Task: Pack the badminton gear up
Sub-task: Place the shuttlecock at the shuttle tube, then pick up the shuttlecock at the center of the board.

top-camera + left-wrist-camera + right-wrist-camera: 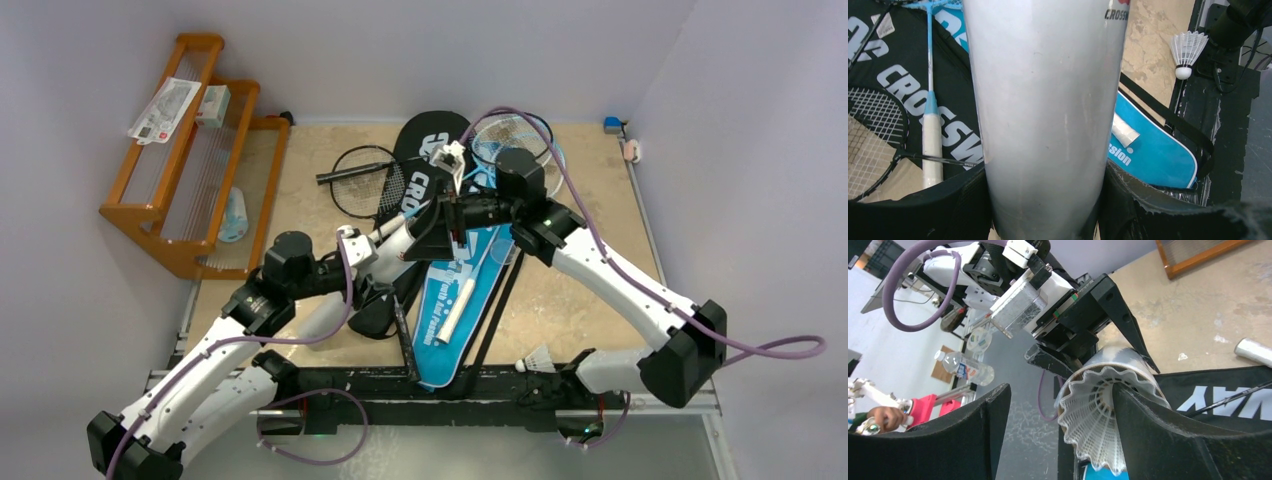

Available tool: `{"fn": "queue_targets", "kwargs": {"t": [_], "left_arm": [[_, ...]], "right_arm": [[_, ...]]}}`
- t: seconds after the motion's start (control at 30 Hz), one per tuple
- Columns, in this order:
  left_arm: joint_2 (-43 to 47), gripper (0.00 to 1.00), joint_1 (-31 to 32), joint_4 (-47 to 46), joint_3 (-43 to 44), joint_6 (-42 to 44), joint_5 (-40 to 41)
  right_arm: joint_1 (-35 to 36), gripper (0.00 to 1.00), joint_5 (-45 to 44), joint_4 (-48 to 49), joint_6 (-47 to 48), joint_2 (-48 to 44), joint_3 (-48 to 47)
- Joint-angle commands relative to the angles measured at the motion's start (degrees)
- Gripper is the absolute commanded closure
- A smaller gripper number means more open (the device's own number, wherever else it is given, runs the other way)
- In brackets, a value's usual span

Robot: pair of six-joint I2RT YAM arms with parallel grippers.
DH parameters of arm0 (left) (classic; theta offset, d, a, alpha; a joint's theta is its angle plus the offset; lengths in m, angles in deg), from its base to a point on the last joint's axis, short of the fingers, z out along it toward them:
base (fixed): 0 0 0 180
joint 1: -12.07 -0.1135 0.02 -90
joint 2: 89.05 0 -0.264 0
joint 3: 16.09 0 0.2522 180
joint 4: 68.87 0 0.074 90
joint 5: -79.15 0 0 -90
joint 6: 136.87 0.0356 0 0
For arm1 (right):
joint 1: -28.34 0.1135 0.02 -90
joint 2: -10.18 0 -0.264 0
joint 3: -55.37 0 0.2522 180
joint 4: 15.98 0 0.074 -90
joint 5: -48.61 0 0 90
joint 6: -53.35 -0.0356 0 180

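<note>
Left gripper (1045,200): clamped on the white tube (1048,100), which is held above the black cover (1158,155). The tube looks light, smooth and thin-walled, so a mid-body hold with moderate squeeze is advised. Right gripper (1060,405): jaws wide, standing either side of a shuttlecock (1093,430) seated in the tube mouth. Its skirt looks fragile, so push it rather than pinch it. A second shuttlecock (1187,50) lies just right of the blue cover.
</note>
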Motion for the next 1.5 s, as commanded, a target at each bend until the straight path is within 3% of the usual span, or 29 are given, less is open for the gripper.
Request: {"fn": "queue_targets", "kwargs": {"t": [0.0, 0.4, 0.47, 0.83, 1.13, 1.47], "left_arm": [[-0.22, 0.55, -0.01, -3.7, 0.66, 0.0, -0.78], [-0.65, 0.56, 0.02, -3.18, 0.84, 0.15, 0.35], [-0.49, 0.56, -0.02, -3.17, 0.84, 0.17, 0.35], [0.17, 0.55, 0.05, -2.83, 0.75, 0.13, 1.67], [0.84, 0.55, 0.06, -2.46, 0.75, 0.15, 3.72], [1.16, 0.55, 0.03, -2.3, 0.93, 0.06, 3.86]], "right_arm": [[2.37, 0.23, 2.88, -2.01, 1.3, 4.32, -2.33], [4.96, 0.21, -2.85, -8.64, 4.51, 4.29, -4.53], [4.32, 0.2, -8.43, -10.7, 5.4, 2.84, -4.73], [-7.75, 0.16, -23.29, -14.59, 0.81, -7.19, 1.03], [-8.03, 0.14, -47.43, -36.79, 0.61, -8.65, 4.83], [-8.05, 0.08, -66.66, -60.66, -23.01, -14.36, 14.19]]}}
